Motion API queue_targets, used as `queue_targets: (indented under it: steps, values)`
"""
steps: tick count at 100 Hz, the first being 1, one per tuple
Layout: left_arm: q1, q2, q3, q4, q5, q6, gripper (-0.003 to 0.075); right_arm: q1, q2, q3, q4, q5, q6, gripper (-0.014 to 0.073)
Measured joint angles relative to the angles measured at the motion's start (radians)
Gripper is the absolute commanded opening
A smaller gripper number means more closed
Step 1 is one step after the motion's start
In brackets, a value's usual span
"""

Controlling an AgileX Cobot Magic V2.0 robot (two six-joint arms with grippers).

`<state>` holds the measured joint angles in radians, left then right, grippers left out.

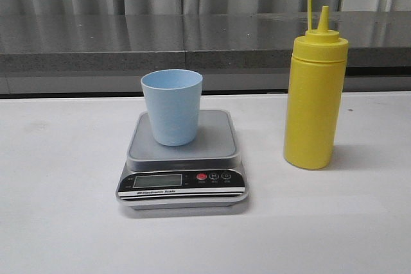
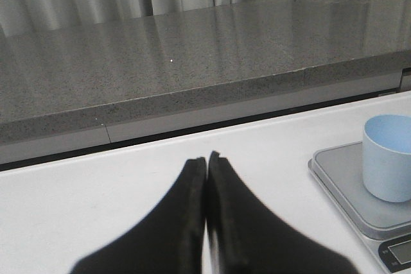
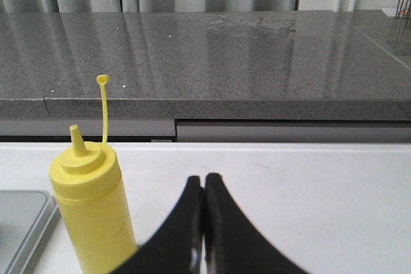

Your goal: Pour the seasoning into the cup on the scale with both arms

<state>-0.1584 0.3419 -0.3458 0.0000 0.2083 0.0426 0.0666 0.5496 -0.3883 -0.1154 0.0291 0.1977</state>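
Both jaws pressed together, empty, clear of the work.

Left gripper idle and right gripper moving; cup stands on scale, seasoning upright beside it: likely squeezable and smooth, best gripped mid-body.

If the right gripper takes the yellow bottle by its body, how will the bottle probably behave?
The bottle is tall over a narrow base, so a push near its top would probably tip it. Its smooth, round plastic wall may slip or dent in a firm grip. It is opaque, so its weight cannot be judged. The thin cap stalk will likely flop.
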Motion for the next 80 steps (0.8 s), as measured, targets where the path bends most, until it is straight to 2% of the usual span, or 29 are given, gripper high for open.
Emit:
queue_targets:
  steps: [23,44,53,58,65,72,80]
  values:
    - [0.000,0.000,0.000,0.000,0.000,0.000,-0.0018,0.000,0.254,-0.004,-0.044,-0.231,0.000,-0.0120]
    - [0.000,0.000,0.000,0.000,0.000,0.000,-0.0018,0.017,0.409,-0.004,-0.092,-0.263,0.030,-0.0118]
    - [0.000,0.000,0.000,0.000,0.000,0.000,-0.0018,0.047,0.461,-0.004,-0.097,-0.269,0.066,-0.0082]
    - [0.000,0.000,0.000,0.000,0.000,0.000,-0.0018,0.066,0.487,-0.004,-0.097,-0.271,0.081,-0.0029]
    - [0.000,0.000,0.000,0.000,0.000,0.000,-0.0018,0.093,0.520,-0.004,-0.097,-0.274,0.089,0.0103]
    - [0.000,0.000,0.000,0.000,0.000,0.000,-0.0018,0.111,0.552,-0.004,-0.097,-0.280,0.090,0.0314]
    - [0.000,0.000,0.000,0.000,0.000,0.000,-0.0018,0.124,0.582,-0.007,-0.099,-0.282,0.091,0.0623]
